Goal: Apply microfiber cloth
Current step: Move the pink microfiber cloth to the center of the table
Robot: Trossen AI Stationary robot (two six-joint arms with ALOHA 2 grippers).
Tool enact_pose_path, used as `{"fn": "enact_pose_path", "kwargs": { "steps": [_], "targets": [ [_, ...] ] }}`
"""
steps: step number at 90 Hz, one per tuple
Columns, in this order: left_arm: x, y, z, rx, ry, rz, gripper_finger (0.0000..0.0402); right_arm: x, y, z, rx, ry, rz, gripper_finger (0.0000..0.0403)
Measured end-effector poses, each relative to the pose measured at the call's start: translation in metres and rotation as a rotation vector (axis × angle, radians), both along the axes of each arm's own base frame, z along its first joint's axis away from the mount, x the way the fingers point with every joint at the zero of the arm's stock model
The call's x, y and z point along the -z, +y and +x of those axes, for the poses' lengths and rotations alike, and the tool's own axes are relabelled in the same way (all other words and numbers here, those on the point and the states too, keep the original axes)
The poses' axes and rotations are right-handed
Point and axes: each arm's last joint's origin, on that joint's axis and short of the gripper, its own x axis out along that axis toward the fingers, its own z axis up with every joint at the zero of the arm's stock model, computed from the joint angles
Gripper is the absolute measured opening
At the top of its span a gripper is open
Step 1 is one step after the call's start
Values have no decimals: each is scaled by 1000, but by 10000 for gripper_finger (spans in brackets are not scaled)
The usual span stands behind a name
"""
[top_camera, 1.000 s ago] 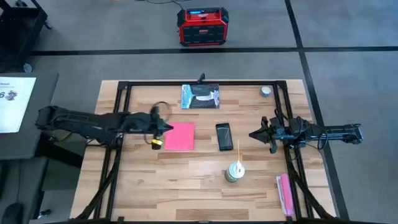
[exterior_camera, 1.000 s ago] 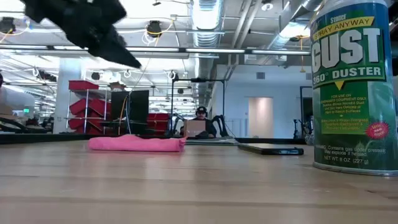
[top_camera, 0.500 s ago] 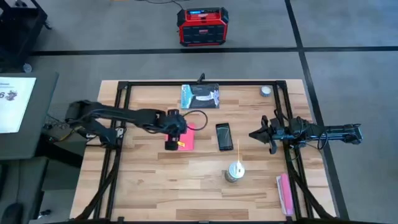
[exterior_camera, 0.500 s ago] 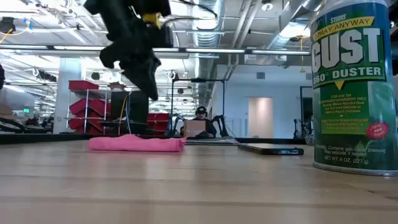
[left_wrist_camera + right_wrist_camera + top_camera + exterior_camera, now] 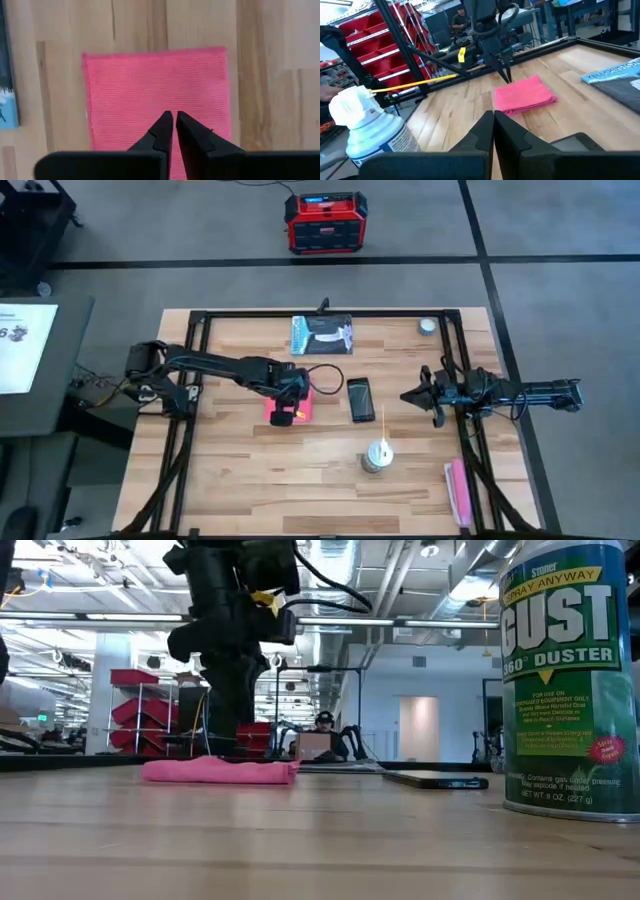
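Note:
The microfiber cloth (image 5: 304,404), a pink-red folded square, lies flat on the wooden table left of the black phone (image 5: 361,399). It also shows in the left wrist view (image 5: 155,90), the right wrist view (image 5: 525,95) and the low view (image 5: 220,771). My left gripper (image 5: 287,408) stands over the cloth, pointing down, fingers shut (image 5: 174,116). From the right wrist view its tips (image 5: 507,79) look just above the cloth's left part. My right gripper (image 5: 405,395) waits shut right of the phone, level, facing the cloth.
A dust-spray can (image 5: 377,455) with a yellow straw stands near the phone's near side. A blue-black packet (image 5: 323,335) lies at the far edge, a small round tin (image 5: 428,326) far right, a narrow pink oblong (image 5: 458,492) near right. Black frame rails run along both table sides.
My left gripper has moved toward the table's right edge, from beside the cloth's left edge to over the cloth. It has tipped from level to pointing down and has come lower. The cloth has kept still.

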Motion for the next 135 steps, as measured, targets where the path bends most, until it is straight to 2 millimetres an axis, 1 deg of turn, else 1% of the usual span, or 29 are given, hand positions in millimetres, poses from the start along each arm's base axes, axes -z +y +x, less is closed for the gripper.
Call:
{"fn": "enact_pose_path", "kwargs": {
  "steps": [16, 27, 41, 56, 64, 83, 102, 106, 114, 120, 127, 135],
  "targets": [
    [0, 3, 0, -33, -7, -8, 87, 0, 0, 0, 0, 0, 0, 0],
    [1, 6, 0, -47, -5, -8, 114, 0, 0, 0, 1, 0, -2, 0],
    [2, 9, -4, -63, 27, -12, 132, 0, 0, 0, 6, 0, -2, 0],
    [3, 12, -4, -70, 33, -11, 137, 0, 0, 0, 6, 0, -2, 0],
    [11, 14, 0, -51, 48, -23, 137, 0, 0, 0, 6, 0, -2, 0],
    [50, 15, 11, -31, 158, -57, 137, 0, 0, 0, 6, 2, 0, 0],
    [81, 15, 21, 1, 215, -75, 137, 0, 0, 0, 6, 2, 0, 0],
    [86, 15, 24, 0, 203, -79, 137, 0, 0, 0, 6, 2, 0, 0],
    [92, 15, 28, 4, 195, -79, 132, 0, 0, 0, 5, 2, 0, 0],
    [93, 15, 29, -4, 188, -83, 116, 0, 0, 0, 5, 2, 0, 0],
    [92, 14, 33, -10, 143, -94, 79, 0, 0, 0, 5, 3, 0, 0],
    [91, 12, 36, -14, 101, -142, 22, 0, 0, 0, 5, 2, 0, 0]
  ]
}}
